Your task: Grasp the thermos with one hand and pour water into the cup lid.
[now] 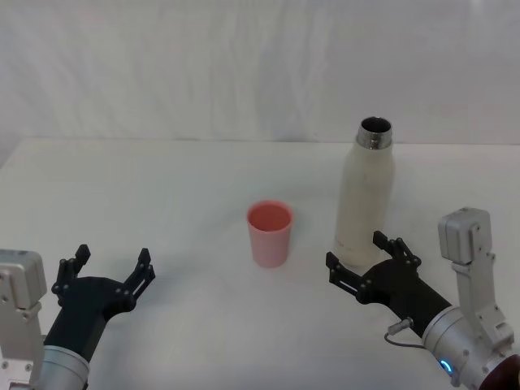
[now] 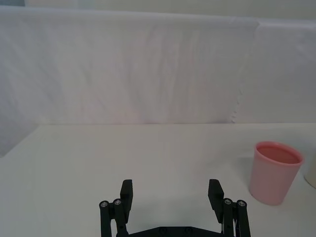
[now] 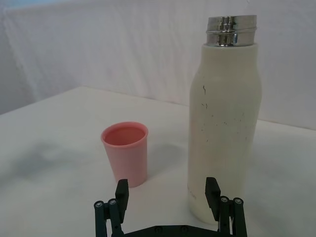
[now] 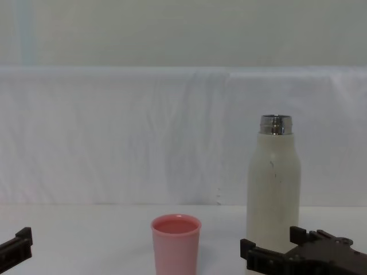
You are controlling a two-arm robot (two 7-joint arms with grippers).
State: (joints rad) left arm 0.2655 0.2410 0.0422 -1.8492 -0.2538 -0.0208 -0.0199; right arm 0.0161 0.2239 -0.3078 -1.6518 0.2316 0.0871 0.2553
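The thermos (image 1: 366, 195) stands upright on the right of the white table, uncapped, its steel neck open. The pink cup lid (image 1: 270, 233) stands upright to its left, a short gap away. My right gripper (image 1: 357, 252) is open and low at the thermos's base on the near side, holding nothing. In the right wrist view the thermos (image 3: 224, 123) stands just beyond one of the fingers of the right gripper (image 3: 167, 190), with the cup lid (image 3: 126, 153) off to the other side. My left gripper (image 1: 114, 258) is open near the table's front left, well away from the cup lid (image 2: 274, 173).
A white cloth backdrop (image 1: 244, 65) rises behind the table's far edge. The white tabletop (image 1: 162, 187) stretches bare to the left of and behind the cup lid.
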